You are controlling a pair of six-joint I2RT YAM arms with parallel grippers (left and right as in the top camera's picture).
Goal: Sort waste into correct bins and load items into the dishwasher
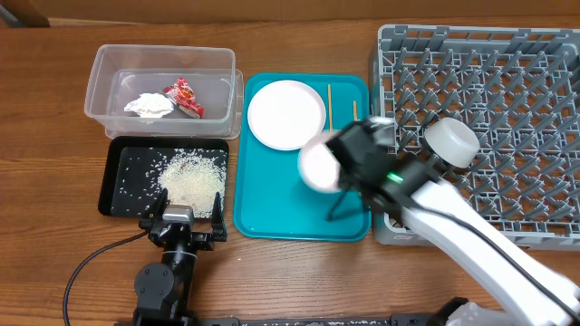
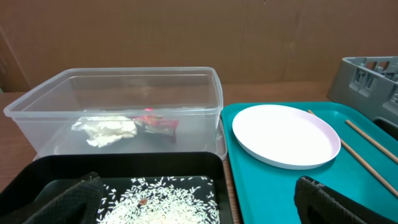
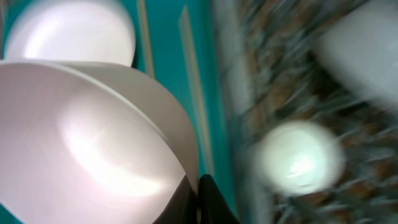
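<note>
**Right gripper holds bowl above teal tray**

The right gripper [image 3: 198, 196] pinches the rim of the pale bowl [image 1: 317, 166], which is lifted over the teal tray [image 1: 272, 204] mid-desk, beside the dish rack [image 1: 526, 91] at the right edge. The left gripper [image 1: 184, 213] sits near the front edge, jaws spread and empty, by the black tray [image 1: 122, 177] of rice [image 1: 192, 177].
</note>
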